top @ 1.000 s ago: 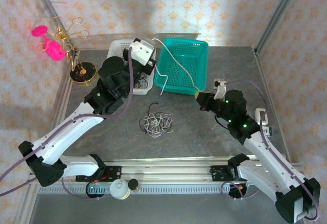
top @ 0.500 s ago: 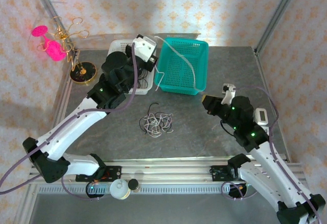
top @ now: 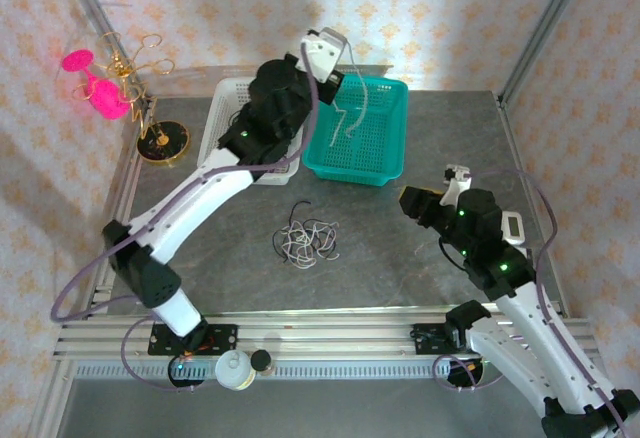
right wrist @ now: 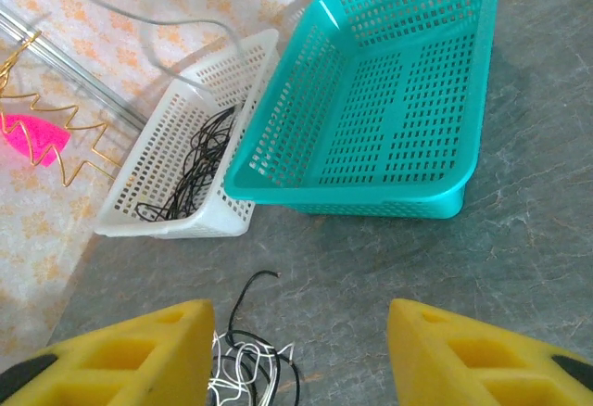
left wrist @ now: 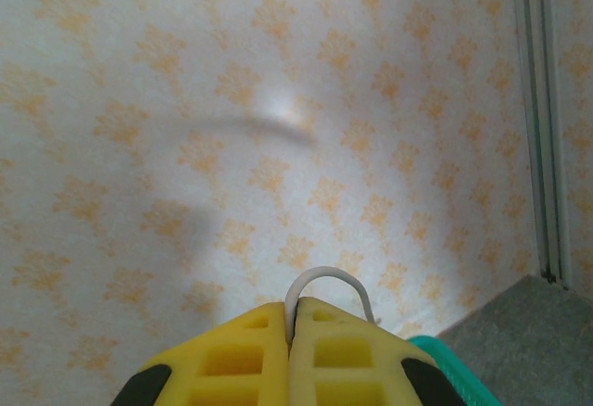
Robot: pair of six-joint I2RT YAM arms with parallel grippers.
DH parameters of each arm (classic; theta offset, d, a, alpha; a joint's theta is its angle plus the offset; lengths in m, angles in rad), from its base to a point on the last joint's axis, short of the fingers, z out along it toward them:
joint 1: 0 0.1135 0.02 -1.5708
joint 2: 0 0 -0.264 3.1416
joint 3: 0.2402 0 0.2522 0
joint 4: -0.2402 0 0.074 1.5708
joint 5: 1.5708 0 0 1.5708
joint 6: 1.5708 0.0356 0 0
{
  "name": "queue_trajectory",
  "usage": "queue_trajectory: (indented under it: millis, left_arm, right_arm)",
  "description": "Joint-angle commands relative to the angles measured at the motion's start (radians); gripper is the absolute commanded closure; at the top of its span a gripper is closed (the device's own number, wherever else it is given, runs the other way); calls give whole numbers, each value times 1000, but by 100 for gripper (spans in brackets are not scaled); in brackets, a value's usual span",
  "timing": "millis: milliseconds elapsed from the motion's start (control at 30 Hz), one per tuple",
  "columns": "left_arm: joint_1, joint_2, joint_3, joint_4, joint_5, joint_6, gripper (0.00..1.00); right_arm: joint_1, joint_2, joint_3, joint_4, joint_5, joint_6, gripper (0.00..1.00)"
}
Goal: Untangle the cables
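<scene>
Your left claw (left wrist: 290, 321) is clamped tight on a whitish cable (left wrist: 326, 278), which dangles below it over the teal basket (top: 392, 163). Your right claw (right wrist: 298, 332) gapes partly open and empty. The black-and-white cable tangle (right wrist: 248, 374) lies on the table (top: 400, 258) beneath it, toward its left finger.

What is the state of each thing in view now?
left gripper, shut on the white cable, raised above the teal basket
white cable, dangling over the teal basket
right gripper, open, holding nothing
tangle, knotted, lying on the table
teal basket, upright, floor bare where seen
white basket, upright, black cable inside
</scene>
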Motion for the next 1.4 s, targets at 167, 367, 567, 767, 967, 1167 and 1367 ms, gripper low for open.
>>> queue_trajectory:
  millis: [167,367,567,767,967,1167,1367]
  left_arm:
    - [5,251,134,12,-43,-46,100]
    - [32,441,258,-105,-20,-153,100]
    - [63,514,246,-151,14,-224,93]
    - [70,496,126,-170,28,-250,46]
    - [63,412,46,-207,70,-301,34]
    - [-3,120,-286,-69,96,-361,25]
    - [-10,-186,-630,-33,71,-512,29]
  right_arm:
    - [-3,-55,25,-13,12,41,40]
    - [-2,-15,32,-62,66,36,40]
    - [-1,29,20,-31,61,37,40]
    - [-2,121,1,23,13,37,39]
    - [-2,173,-22,69,6,42,38]
    - [-2,193,-54,132,-12,54,39]
    - [-3,228,-25,118,-4,-29,39]
